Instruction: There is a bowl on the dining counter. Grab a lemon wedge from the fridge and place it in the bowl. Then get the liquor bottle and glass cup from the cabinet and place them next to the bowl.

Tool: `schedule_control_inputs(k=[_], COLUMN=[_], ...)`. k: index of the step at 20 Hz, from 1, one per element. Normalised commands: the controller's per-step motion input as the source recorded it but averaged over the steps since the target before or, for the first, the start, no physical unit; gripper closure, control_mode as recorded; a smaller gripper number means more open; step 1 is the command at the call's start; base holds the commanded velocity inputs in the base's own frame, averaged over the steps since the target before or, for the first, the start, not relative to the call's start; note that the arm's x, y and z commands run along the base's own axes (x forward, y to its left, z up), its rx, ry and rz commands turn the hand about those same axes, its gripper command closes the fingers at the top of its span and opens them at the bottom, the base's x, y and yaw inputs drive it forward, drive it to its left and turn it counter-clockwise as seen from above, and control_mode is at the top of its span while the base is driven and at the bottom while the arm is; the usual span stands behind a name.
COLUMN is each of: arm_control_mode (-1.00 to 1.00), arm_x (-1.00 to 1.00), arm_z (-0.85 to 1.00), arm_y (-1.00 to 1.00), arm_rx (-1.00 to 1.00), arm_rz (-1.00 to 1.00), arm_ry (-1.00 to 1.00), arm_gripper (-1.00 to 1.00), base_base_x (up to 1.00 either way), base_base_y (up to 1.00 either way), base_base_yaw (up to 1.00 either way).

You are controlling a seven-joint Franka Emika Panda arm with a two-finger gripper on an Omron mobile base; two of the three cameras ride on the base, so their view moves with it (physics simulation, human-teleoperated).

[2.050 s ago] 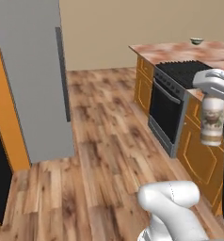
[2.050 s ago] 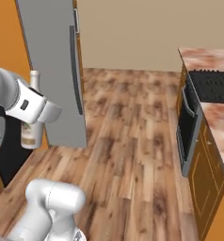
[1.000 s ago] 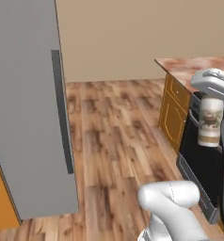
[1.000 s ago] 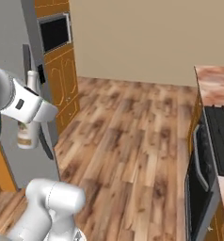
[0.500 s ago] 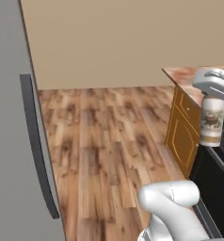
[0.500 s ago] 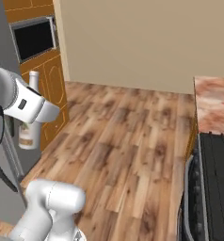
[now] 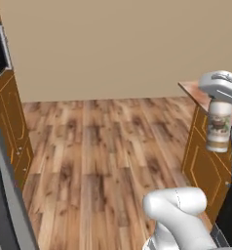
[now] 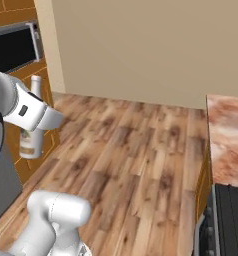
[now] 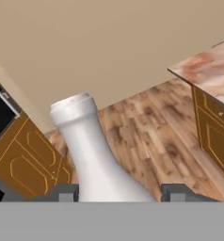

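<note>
White-capped liquor bottle (image 9: 95,160) clamped in the end effector (image 9: 118,192) — base in view, label blurred, fingertips (image 9: 62,192) barely showing.

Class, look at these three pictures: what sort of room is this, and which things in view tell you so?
Most likely a kitchen. A built-in black oven or microwave sits in orange wooden cabinets, a marbled stone counter runs along one side above a dark stove, and the gripper holds a liquor bottle.
</note>
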Motion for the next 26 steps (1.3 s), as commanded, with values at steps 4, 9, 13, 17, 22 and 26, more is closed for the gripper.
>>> schedule_control_inputs(k=[4,9,13,17,22,26], arm_control_mode=[1.00,1.00,1.00,1.00,1.00,1.00], arm_x=[0.00,0.00,0.00,0.00,0.00,0.00], arm_z=[0.00,0.00,0.00,0.00,0.00,0.00], arm_y=[0.00,0.00,0.00,0.00,0.00,0.00], arm_rx=[0.00,0.00,0.00,0.00,0.00,0.00], arm_rz=[0.00,0.00,0.00,0.00,0.00,0.00], arm_ry=[0.00,0.00,0.00,0.00,0.00,0.00], arm_gripper=[1.00,1.00,1.00,1.00,1.00,1.00], base_base_x=[1.00,1.00,1.00,1.00,1.00,1.00], base_base_y=[-0.25,-0.20,-0.09,-0.06,-0.07,-0.03], base_base_yaw=[0.00,0.00,0.00,0.00,-0.04,-0.20])
